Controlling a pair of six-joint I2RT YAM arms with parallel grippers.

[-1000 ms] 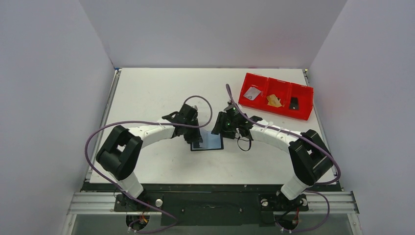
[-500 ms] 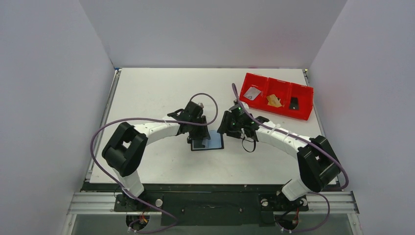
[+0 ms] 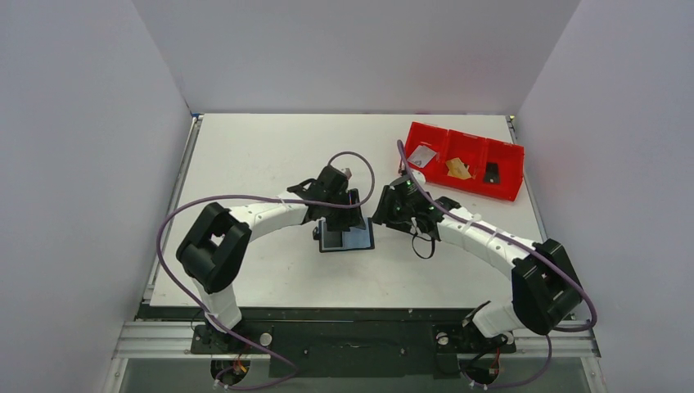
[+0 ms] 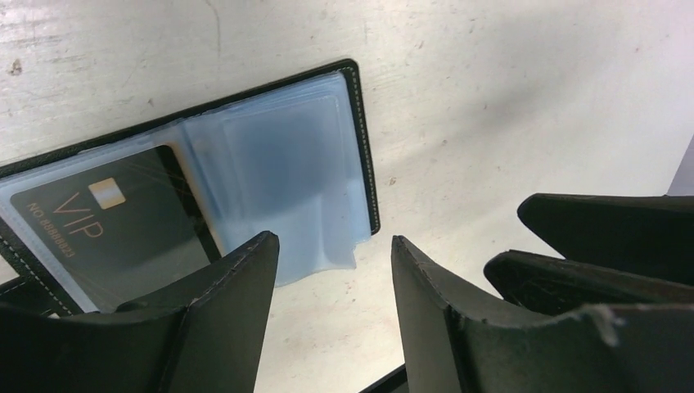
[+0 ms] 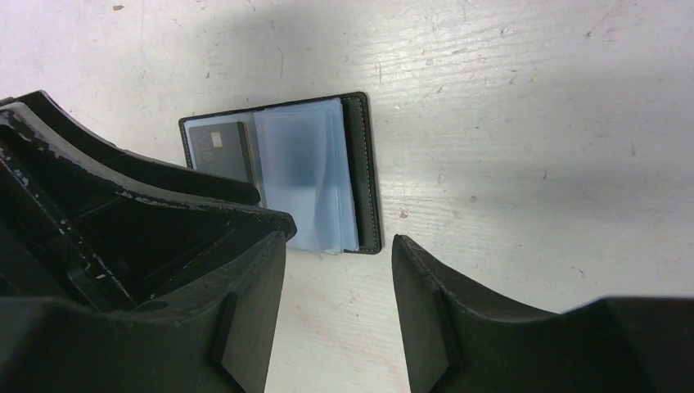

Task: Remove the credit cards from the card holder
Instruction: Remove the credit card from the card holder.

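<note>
Flat dark rectangular card holder (image 3: 352, 239) with black stitched edges and bluish clear plastic sleeves (image 4: 286, 180), lying open on the white bench (image 3: 262, 155), about mid-width and nearer the arms than the far wall. Far and right edges of it bare; one near corner hidden under the left pincer (image 4: 331, 246). Tucked in one sleeve, a black credit card (image 4: 106, 221) with a gold chip and "VIP" lettering; the other sleeves fanned, loose corners reaching past the holder's edge. Left pincer low over that edge, jaws spread wide, gripping nothing. Right pincer (image 5: 338, 246) just beside the holder's right side, over bare bench, jaws parted too, nothing between them. Little room between the two pincers: black body of the left one filling the left of the right wrist view. Wide bare bench beyond the holder and to its left. Well apart, toward the far right corner, a red plastic three-compartment tray (image 3: 466, 187): silver-grey card (image 3: 422, 155) in the left bin, gold-tan card (image 3: 458, 169) in the middle, small black card (image 3: 491, 173) in the right. Purple cables (image 3: 350, 154) looping above both wrists, the right one arcing near the tray's left end. Pale grey walls (image 3: 82, 164) closing the bench on left, far and right sides
</note>
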